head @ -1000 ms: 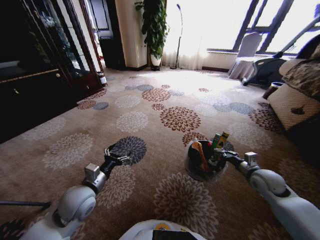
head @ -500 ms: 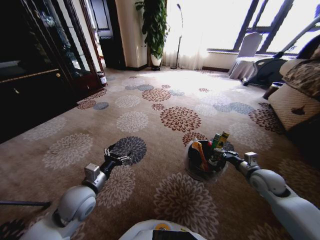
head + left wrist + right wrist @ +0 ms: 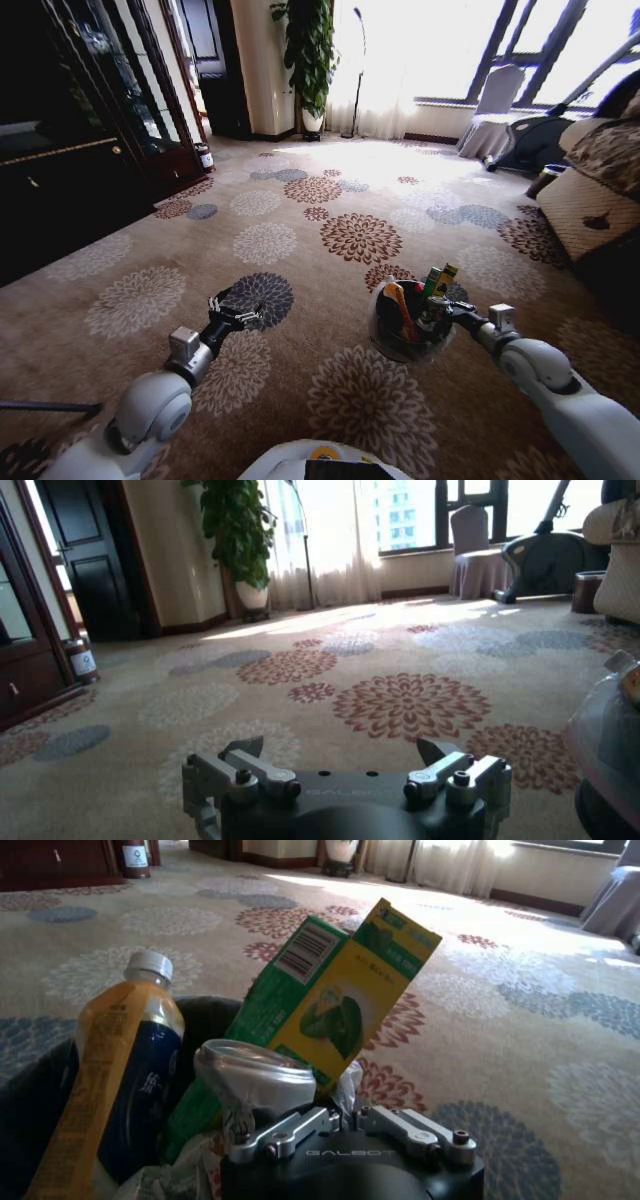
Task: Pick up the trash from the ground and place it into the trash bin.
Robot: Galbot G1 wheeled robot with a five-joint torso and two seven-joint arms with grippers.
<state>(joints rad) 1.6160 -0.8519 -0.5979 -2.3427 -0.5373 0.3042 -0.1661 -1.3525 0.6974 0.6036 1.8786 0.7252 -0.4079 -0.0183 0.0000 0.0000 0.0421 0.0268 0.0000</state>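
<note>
The trash bin (image 3: 374, 322) hangs from my right gripper, off the carpet, at my right front, its grey liner (image 3: 606, 727) around the rim. An orange-labelled bottle (image 3: 110, 1095) and a green-and-yellow carton (image 3: 330, 1005) stick up out of it; both also show in the head view, bottle (image 3: 400, 308) and carton (image 3: 438, 280). My right gripper (image 3: 437, 318) hangs over the bin's rim. Its jaws (image 3: 345, 1119) are nearly together, pinching the rim and liner beside a crushed silver can (image 3: 255, 1076). My left gripper (image 3: 245, 316) hovers well above the carpet to the bin's left, open (image 3: 340, 748) and holding nothing.
A dark cabinet (image 3: 60, 170) lines the left wall, with a small dark-red bin (image 3: 205, 157) at its far end. A sofa (image 3: 590, 190) stands at the right, a plant (image 3: 305, 50) and a covered chair (image 3: 495, 100) by the window. Patterned carpet (image 3: 300, 230) lies ahead.
</note>
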